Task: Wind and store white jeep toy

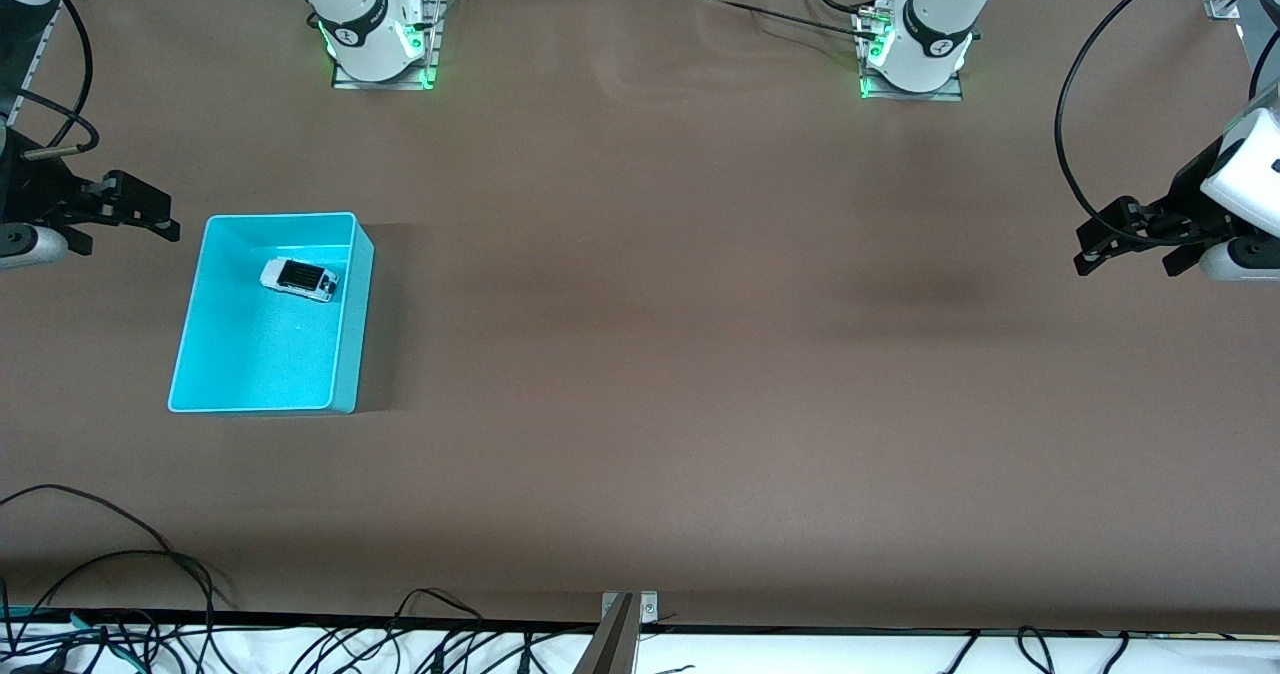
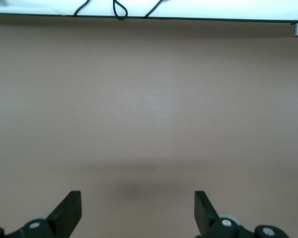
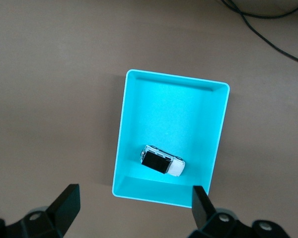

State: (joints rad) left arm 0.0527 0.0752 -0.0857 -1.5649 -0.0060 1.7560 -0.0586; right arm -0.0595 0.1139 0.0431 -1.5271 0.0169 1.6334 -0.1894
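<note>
Front view: your white jeep toy (image 1: 299, 278) lies in the turquoise bin (image 1: 355, 304), toward the right arm's end. Left wrist view: left gripper (image 2: 138, 210) spread over bare table (image 2: 149, 99). Right wrist view: right gripper (image 3: 134, 206) spread, empty, above the bin.

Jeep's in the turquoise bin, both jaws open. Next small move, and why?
Probably none beyond holding both arms parked. The white jeep toy already lies inside the turquoise bin, nothing gripping it. The right gripper hangs open near the bin at the table's edge; the left gripper waits open over bare table. Whether it was wound can't be told.
</note>
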